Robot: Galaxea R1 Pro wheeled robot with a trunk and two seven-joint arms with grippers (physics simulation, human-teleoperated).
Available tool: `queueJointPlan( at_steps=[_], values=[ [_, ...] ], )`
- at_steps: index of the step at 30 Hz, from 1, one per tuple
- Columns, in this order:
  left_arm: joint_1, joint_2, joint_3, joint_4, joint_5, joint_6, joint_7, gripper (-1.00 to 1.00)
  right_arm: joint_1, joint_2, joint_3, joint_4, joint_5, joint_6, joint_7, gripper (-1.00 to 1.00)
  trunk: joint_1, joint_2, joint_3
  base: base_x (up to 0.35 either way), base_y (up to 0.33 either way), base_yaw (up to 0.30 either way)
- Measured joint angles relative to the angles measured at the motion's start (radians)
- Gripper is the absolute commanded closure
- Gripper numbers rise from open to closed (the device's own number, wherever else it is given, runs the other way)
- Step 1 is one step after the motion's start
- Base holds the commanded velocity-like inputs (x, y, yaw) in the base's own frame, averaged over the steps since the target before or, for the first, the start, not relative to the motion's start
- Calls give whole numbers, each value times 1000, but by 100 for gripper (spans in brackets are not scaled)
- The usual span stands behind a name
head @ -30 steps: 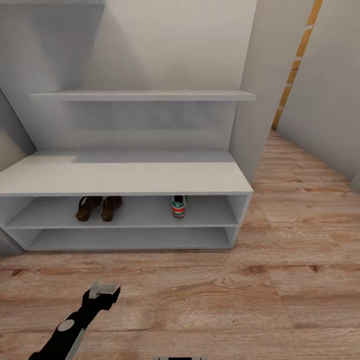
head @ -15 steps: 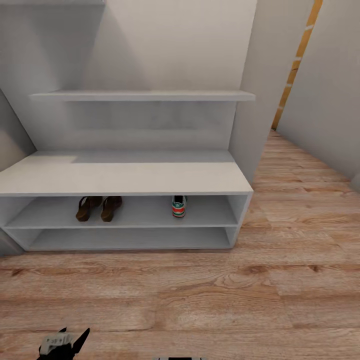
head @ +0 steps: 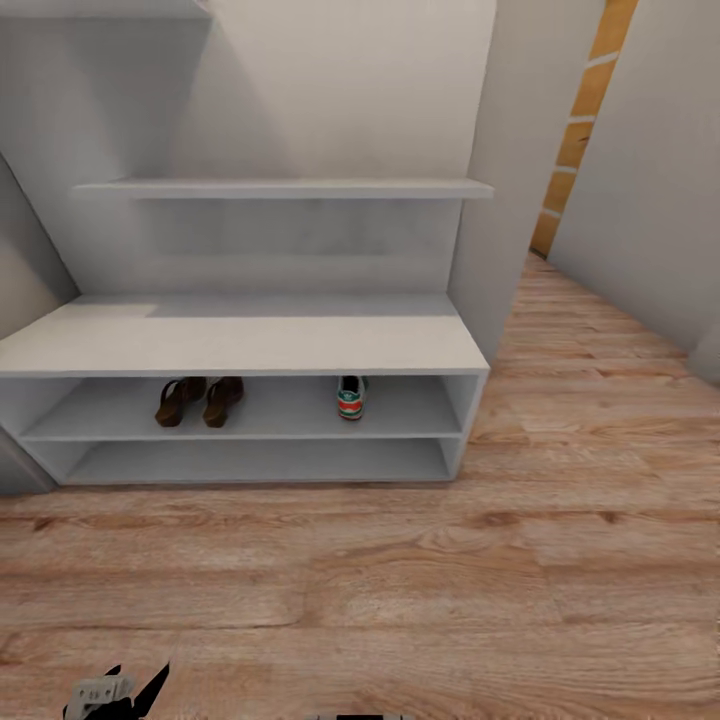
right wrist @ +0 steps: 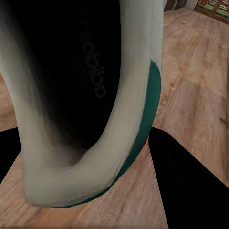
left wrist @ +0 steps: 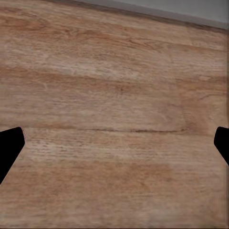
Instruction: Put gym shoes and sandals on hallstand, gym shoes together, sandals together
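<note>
Wood-plank corridor floor (head: 560,560) fronts the hallstand (head: 240,345); sandals (head: 198,400) and one gym shoe (head: 350,396) sit on its upper shelf. Right gripper (right wrist: 81,157) clamps the second gym shoe (right wrist: 86,95). Left gripper (left wrist: 114,143) jaws apart, empty. Advice: set it touching its mate.

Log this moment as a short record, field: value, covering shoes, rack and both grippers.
sandals: pair side by side on hallstand's upper open shelf, left part
gym shoe on rack: one on same shelf, right part, apart from sandals
second gym shoe: between right gripper's fingers, above floor
hallstand: bench top bare
left gripper: open over corridor floor, holding nothing
</note>
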Motion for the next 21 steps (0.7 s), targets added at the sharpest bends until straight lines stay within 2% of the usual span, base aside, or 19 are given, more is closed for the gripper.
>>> queueJointPlan(
  at_steps=[7,16,21],
  values=[
    [0,0,1,0,1,1,1,-100,0,0,0,0,0,0,0,100,0,0,0,-76,0,0],
    [0,0,1,1,3,1,2,-100,0,0,0,0,0,0,0,100,0,0,0,-255,0,0],
    [0,-2,-3,3,-3,0,1,-100,0,3,2,0,0,0,0,100,0,0,0,-28,0,0]
  ],
)
